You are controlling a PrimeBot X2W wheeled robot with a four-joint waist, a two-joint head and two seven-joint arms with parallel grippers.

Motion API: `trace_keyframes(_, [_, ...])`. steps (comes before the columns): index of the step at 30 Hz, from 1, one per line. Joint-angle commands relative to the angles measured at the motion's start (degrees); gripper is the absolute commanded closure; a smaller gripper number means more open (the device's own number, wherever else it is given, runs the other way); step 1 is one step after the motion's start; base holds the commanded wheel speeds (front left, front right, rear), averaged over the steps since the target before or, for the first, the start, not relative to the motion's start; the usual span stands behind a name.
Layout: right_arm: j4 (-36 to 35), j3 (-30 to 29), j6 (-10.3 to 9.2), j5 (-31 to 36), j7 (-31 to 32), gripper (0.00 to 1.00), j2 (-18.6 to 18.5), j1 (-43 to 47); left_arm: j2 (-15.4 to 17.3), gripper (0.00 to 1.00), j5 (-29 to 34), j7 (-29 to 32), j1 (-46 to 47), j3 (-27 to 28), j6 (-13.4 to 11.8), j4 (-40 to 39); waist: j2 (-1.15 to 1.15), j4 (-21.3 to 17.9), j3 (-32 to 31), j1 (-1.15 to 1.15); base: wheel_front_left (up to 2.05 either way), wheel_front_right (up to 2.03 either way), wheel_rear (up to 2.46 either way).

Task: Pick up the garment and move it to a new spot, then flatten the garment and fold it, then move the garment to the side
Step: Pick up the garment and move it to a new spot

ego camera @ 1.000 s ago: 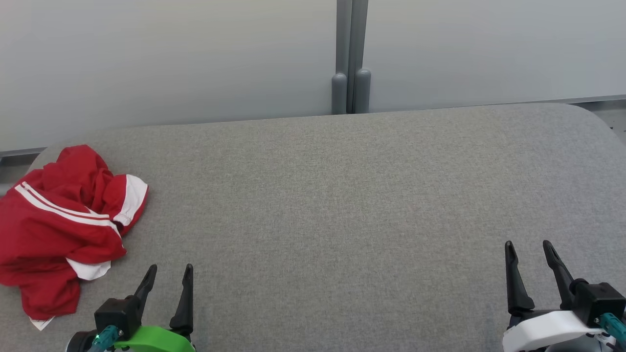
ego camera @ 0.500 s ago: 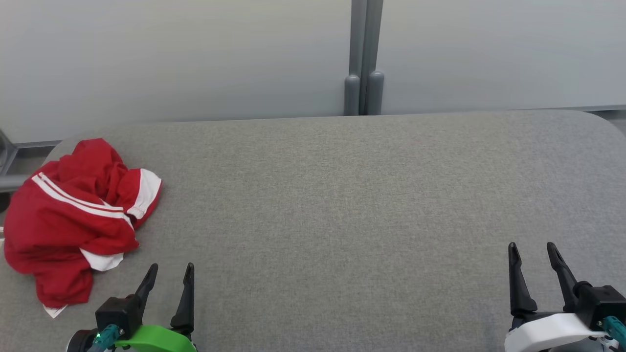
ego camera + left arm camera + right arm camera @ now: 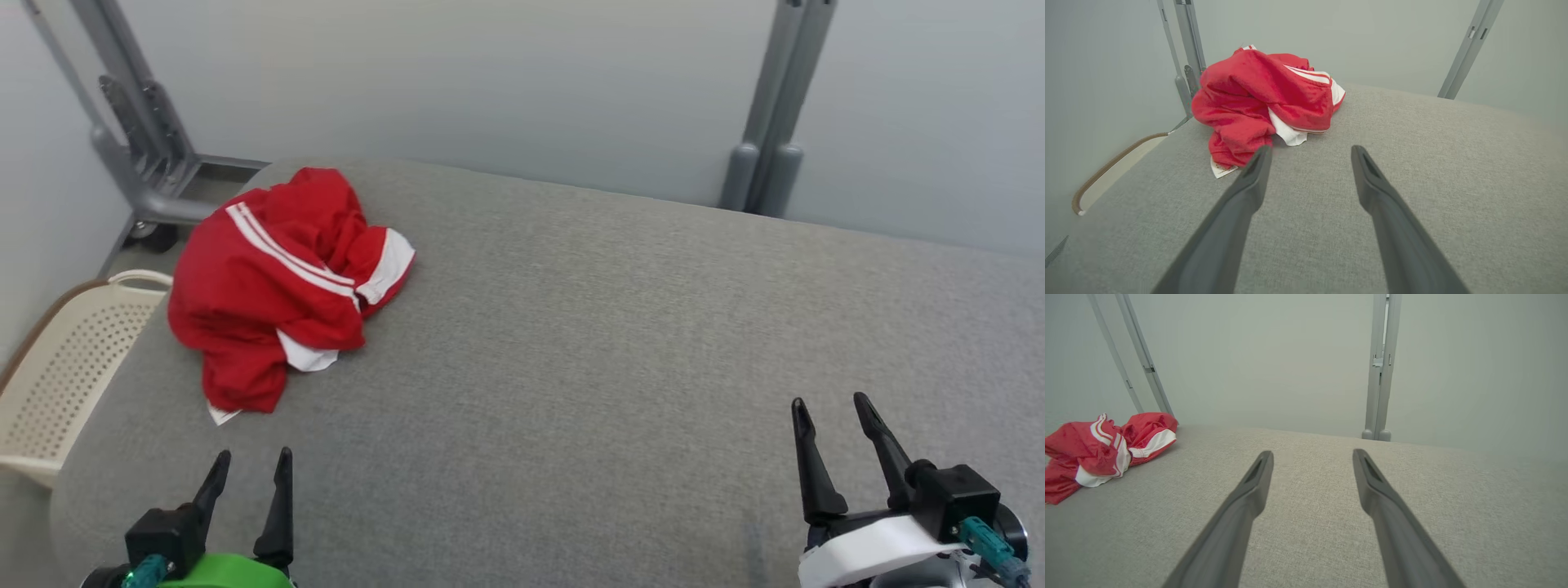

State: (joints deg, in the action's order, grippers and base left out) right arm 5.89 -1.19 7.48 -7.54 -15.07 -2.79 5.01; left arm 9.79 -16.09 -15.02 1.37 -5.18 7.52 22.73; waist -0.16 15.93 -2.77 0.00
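A crumpled red garment (image 3: 277, 282) with white stripes and white trim lies in a heap at the far left corner of the grey padded table (image 3: 612, 343). It also shows in the left wrist view as the red garment (image 3: 1261, 98) just beyond the fingertips, and at the left of the right wrist view as the garment (image 3: 1102, 449). My left gripper (image 3: 251, 464) stands open near the table's front left, short of the heap and apart from it. My right gripper (image 3: 829, 411) stands open at the front right, with nothing between its fingers.
A cream perforated basket (image 3: 69, 367) with a brown rim stands off the table's left edge. Grey metal frame legs (image 3: 139, 139) rise behind the left corner, and a grey post (image 3: 767, 122) stands against the pale wall behind the table.
The head camera has turned left and tilted, so the whole scene has shifted right; the basket and frame legs have come into view. Both grippers stay open and the garment lies unmoved.
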Motion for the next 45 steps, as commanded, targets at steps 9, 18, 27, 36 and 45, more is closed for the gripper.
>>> trace_keyframes(9, [1.09, 4.9, 0.02, -0.87, -0.29, 0.0, -0.23, -2.28, -0.8, 0.0, -0.09, -0.1, -3.61, 6.19, -0.07, -2.26, 0.16, 11.62, -0.37, 0.0, 0.0, 0.0, 0.0])
trace_keyframes(18, [0.72, 5.2, 0.02, -0.88, -0.29, 0.0, -0.23, -1.29, -2.67, 0.0, 0.08, -0.1, -2.3, 8.41, -0.07, -2.39, 0.16, 10.71, 0.7, 0.0, 0.0, 0.0, 0.0])
trace_keyframes(27, [-0.51, 4.43, 0.02, 1.57, -0.29, 0.0, -1.27, -4.86, -4.57, 0.0, -1.11, 1.6, 14.11, 7.96, -1.02, 3.52, 0.16, 10.08, 9.17, 0.0, 0.0, 0.0, 0.0])
trace_keyframes(36, [1.1, 8.59, 0.02, 1.37, -0.29, 0.0, -3.76, -9.77, -1.88, 0.0, -7.4, 18.49, 38.54, 10.85, -3.03, 18.51, 0.16, 5.61, 17.31, 0.0, 0.0, 0.0, 0.0])
trace_keyframes(45, [1.83, 10.47, 0.02, 0.65, -0.29, 0.0, -6.23, -11.5, 1.04, 0.0, -12.49, 30.09, 49.23, 13.87, -4.36, 35.28, 0.16, -1.41, 20.34, 0.0, 0.0, 0.0, 0.0])
